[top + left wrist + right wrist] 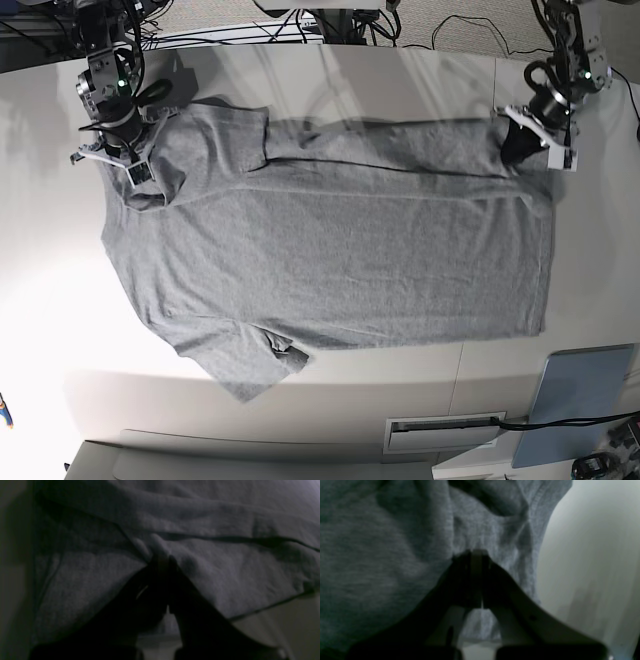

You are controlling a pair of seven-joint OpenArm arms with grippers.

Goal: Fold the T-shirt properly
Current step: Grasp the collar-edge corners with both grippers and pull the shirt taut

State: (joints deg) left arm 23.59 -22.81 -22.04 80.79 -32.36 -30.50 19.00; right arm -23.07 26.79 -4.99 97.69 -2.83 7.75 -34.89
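Left gripper (522, 143) clamped on T-shirt (340, 250), upper right; right gripper (135, 160) clamped on it, upper left. No legible writing.

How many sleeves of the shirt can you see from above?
2. One sleeve lies flat at the near edge of the T-shirt. The other sleeve is at the far edge, partly folded over, beside the right gripper, which pinches the cloth there.

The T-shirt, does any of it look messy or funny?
Mostly flat, but the T-shirt has one sleeve rumpled and curled at its tip near the table's front. The far edge is bunched where both shut grippers pinch it.
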